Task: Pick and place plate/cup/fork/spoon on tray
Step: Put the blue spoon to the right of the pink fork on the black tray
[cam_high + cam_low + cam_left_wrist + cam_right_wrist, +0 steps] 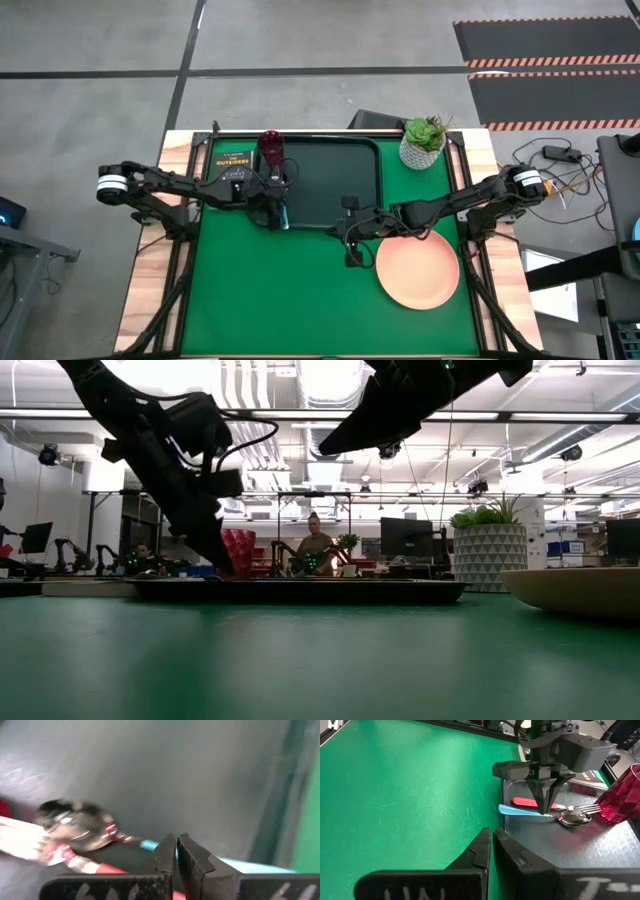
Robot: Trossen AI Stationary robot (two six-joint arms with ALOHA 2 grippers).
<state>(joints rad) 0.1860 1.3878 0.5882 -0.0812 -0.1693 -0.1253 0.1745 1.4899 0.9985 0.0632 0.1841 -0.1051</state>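
We see left gripper empty just over spoon w/ jaws together, in tray beside fork; lifting would leave spoon there. Right gripper shut, idle nr plate.

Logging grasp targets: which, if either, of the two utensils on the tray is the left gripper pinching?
Neither; the left gripper is closed on nothing, just above the spoon's light blue handle. The fork, pink-red handled, lies untouched just beside it.

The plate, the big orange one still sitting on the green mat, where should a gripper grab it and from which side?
Take the plate by its rim, probably the edge nearest the right gripper, coming in low from the tray side. It lies flat and is too wide to span, but the low view shows its rim curving up off the mat, leaving room for a finger underneath.
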